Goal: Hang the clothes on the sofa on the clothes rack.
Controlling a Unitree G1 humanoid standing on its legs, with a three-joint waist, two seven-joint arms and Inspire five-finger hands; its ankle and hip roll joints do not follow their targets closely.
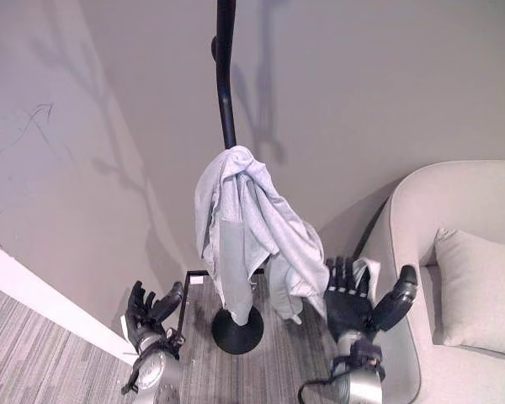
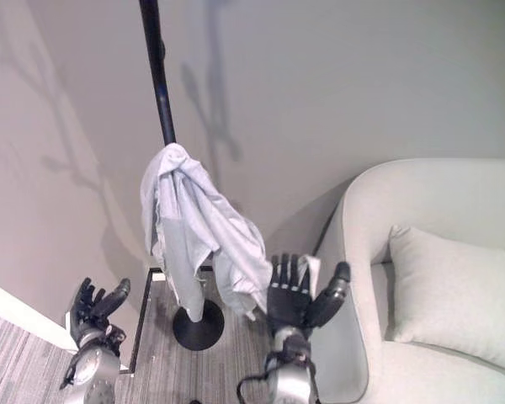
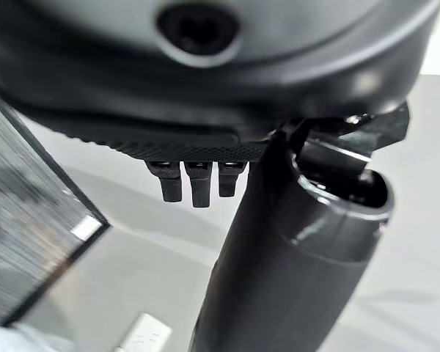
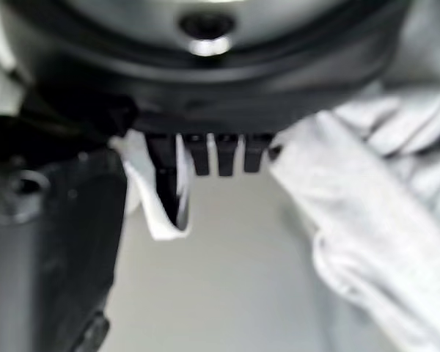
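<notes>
Both hands are raised with fingers spread, holding nothing: the right hand (image 1: 347, 305) sits just beside the garment's lower hem, a fold of cloth showing past its fingers, and the left hand (image 1: 145, 316) is well apart to the left. One rounded light-grey fabric sofa (image 1: 471, 202) stands on the right, carrying one matching square cushion (image 1: 478, 290). One black metal clothes rack (image 1: 225, 84) with a round base rises in the middle. One crumpled light-grey cloth garment (image 1: 244, 231) hangs draped over the rack's pole, clear of the sofa.
</notes>
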